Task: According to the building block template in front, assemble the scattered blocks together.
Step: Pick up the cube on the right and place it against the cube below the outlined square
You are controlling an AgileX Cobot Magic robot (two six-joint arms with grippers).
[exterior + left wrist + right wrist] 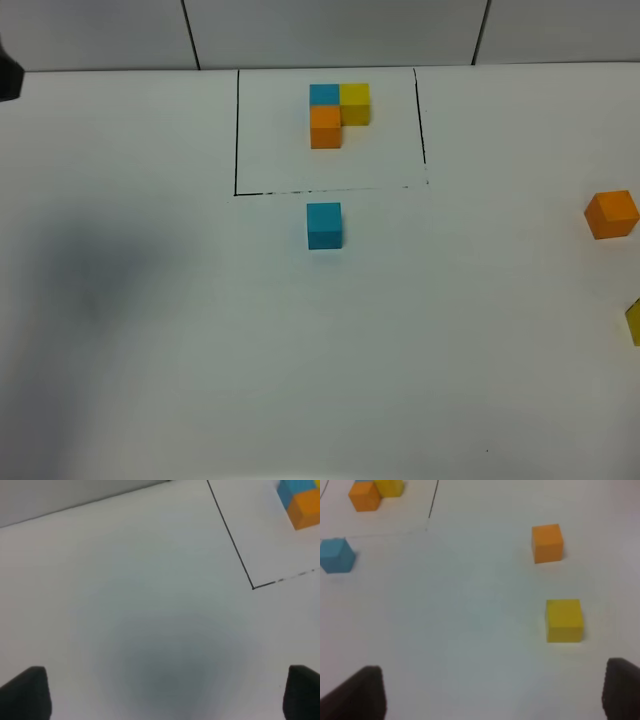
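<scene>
Template upper centre of high view; blue cube just below it, probably my anchor. Orange cube and yellow cube sit at right edge. Left claw and right claw both spread, empty; right one faces those two, so I'd fetch with it.

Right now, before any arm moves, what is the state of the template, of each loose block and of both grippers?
building block template: assembled, three cubes touching in an L, inside the black outline.
blue block: loose, flat, just outside the outline.
orange block: loose, flat, far right, touching nothing.
yellow block: loose, flat, apart from the orange one.
left gripper: open, empty.
right gripper: open, empty.
</scene>
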